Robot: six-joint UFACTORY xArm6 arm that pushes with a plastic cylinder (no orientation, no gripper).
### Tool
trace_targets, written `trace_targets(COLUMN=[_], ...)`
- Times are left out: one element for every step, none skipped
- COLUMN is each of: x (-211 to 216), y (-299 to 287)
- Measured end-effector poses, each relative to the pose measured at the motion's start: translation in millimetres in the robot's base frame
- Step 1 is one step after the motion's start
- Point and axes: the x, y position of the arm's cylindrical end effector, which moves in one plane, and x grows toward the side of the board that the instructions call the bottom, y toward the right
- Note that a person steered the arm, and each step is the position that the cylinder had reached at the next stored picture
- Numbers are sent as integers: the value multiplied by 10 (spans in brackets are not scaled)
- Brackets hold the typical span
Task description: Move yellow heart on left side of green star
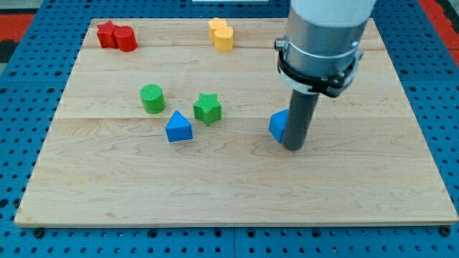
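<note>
The yellow heart [224, 38] lies near the view's top centre, touching another yellow block [216, 27] just above and left of it. The green star [207, 108] lies left of the board's centre. My tip [292, 147] rests on the board right of centre, against the right side of a blue block [279, 125] that the rod partly hides. The tip is far below and to the right of the yellow heart and well right of the green star.
A green cylinder [152, 97] lies left of the star, a blue triangle [178, 127] just below-left of it. A red star [107, 34] and a red cylinder [125, 39] sit at the top left. The wooden board [229, 201] rests on blue pegboard.
</note>
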Motion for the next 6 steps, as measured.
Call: trace_targets(x=[-125, -304, -466, -449, -430, -734], y=[212, 363, 135, -381, -237, -36])
